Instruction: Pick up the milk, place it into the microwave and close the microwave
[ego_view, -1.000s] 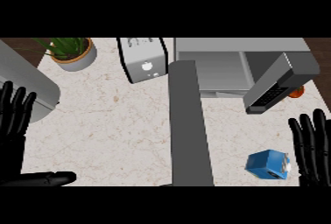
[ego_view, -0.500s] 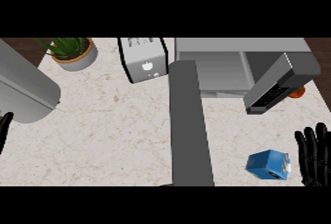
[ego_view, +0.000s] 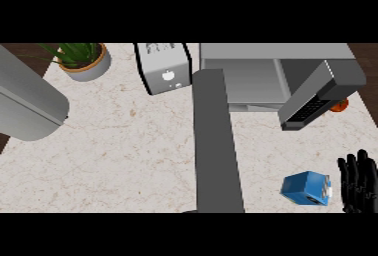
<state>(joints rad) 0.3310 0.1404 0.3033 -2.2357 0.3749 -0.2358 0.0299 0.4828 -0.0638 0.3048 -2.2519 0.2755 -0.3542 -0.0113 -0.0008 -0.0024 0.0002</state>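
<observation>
**One milk carton, one open microwave**

Marble counter (ego_view: 125, 150) carries one blue milk carton (ego_view: 306, 188) near its front right corner, just beside the right hand (ego_view: 357, 182), whose fingers are straight and hold nothing. One microwave (ego_view: 251, 75) stands at the back, door (ego_view: 314, 97) swung open. One potted plant (ego_view: 80, 59) and one toaster (ego_view: 164, 67) sit back left.

Tabletop (ego_view: 125, 150): pale marble-look stone, beige veining, matt. Microwave (ego_view: 258, 75): smooth grey metal look, open door (ego_view: 314, 97) with dark panel. Milk carton (ego_view: 306, 188): blue, smooth, slight sheen. Right hand (ego_view: 358, 182): matt black. Plant pot (ego_view: 88, 67): smooth grey with tan rim. Toaster (ego_view: 166, 67): satin silver.
</observation>
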